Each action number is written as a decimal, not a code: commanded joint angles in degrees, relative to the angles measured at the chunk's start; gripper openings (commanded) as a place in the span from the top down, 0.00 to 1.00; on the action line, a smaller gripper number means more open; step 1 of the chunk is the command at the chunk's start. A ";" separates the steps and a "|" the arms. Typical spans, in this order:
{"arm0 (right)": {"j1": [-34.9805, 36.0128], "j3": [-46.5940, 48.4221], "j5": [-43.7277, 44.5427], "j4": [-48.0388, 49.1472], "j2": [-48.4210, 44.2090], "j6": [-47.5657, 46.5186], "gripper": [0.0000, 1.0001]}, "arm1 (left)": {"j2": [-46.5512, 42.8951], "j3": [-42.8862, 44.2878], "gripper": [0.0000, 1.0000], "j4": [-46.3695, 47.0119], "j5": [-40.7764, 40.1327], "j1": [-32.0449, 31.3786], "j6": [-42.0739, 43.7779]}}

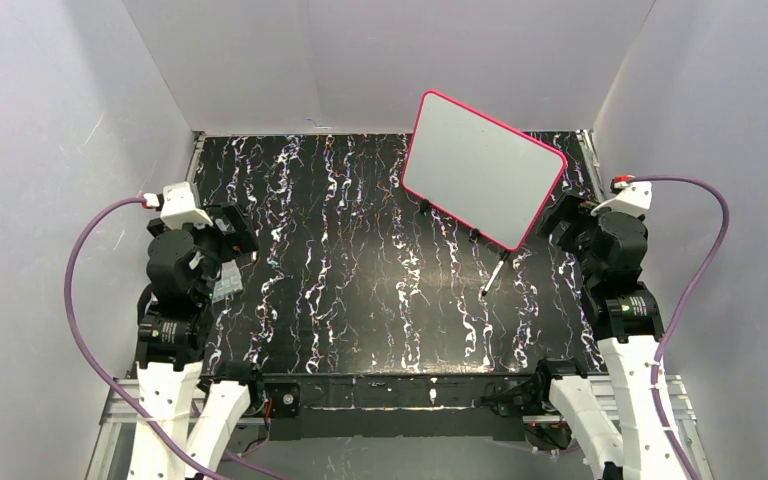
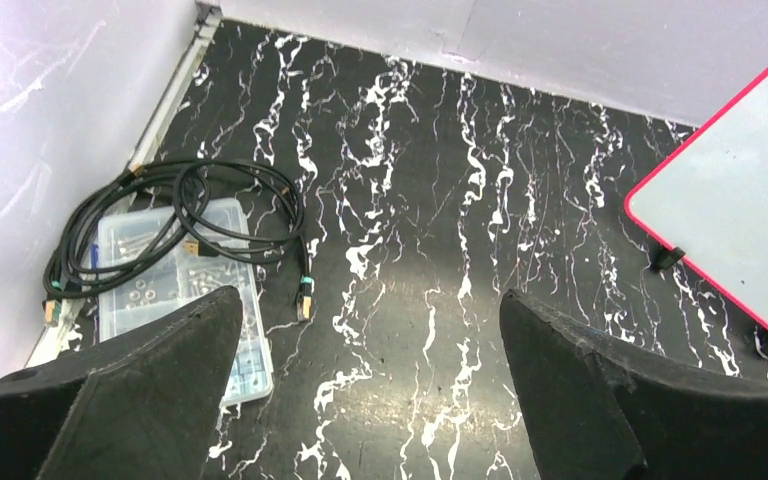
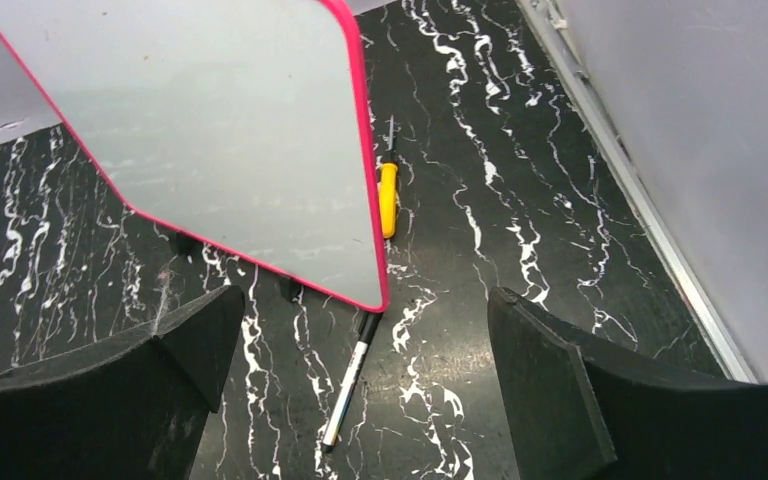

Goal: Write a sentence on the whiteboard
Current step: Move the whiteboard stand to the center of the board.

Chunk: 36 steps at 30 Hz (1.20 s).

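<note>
Finds the whiteboard [image 1: 483,168] stood on small black feet near the far right corner of the bench [image 1: 340,300], face turned toward the arms, probably to take writing from the near side. Shows no sentence on it yet, only blank grey. Has a marker [image 3: 350,385] lying flat just in front of the board's lower corner, seemingly within easy reach of the right gripper [image 3: 365,300]. Has both pairs of fingers spread wide, holding nothing, with the left gripper [image 2: 367,300] over bare bench. Notes 1 yellow screwdriver [image 3: 388,195] beside the board's right edge, plus 1 parts box [image 2: 160,290] and a black cable [image 2: 175,215] against the left edge
</note>
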 commanded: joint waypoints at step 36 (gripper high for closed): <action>39.70 -4.32 28.60 20.17 41.47 22.47 0.25 | 10.43 -5.52 0.01 6.75 16.59 -0.03 -1.87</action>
